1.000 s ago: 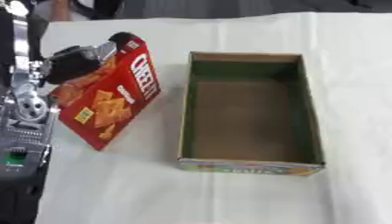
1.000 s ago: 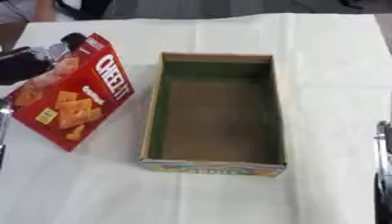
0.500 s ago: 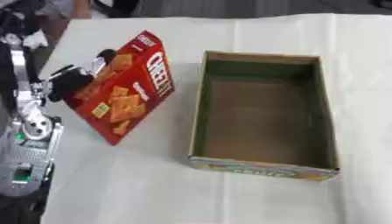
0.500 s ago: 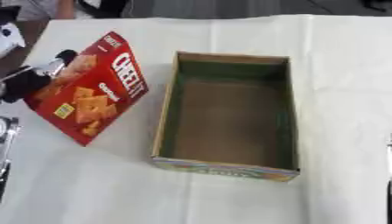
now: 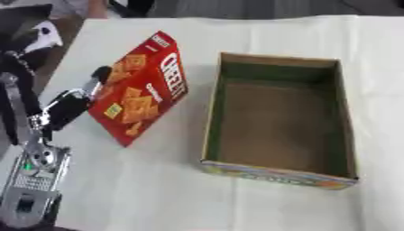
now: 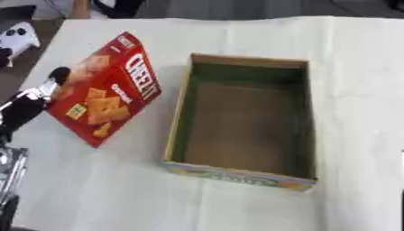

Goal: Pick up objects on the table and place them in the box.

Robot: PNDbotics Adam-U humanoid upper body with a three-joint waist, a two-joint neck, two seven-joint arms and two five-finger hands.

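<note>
Left hand (image 5: 75, 104) reaching for red cardboard Cheez-It cracker box (image 5: 140, 88), black fingers open by its left long edge, thumb side not visible. Cracker box not held, printed face up toward camera, resting on the white cloth-covered table (image 5: 158, 189). Sits toward the table's left edge, roughly midway between near and far edges.

Open brown cardboard box with green inner walls (image 5: 277, 119) stands right of the cracker box, near but apart, nothing inside. Long axis runs near edge to far edge. Cracker box long axis leans from lower left to upper right, top end pointing toward the open box's far left corner.

Right hand not seen in either view.

Judgement: pick step not yet done, carry and placement still ahead. Target lies directly to the right of the reaching hand, so coming move likely a grasp, then a lift and rightward carry over the open box's left wall. Cracker box axis probably needs turning to line up with the open box's long axis before lowering. Risk: lower corner catching the left wall.
</note>
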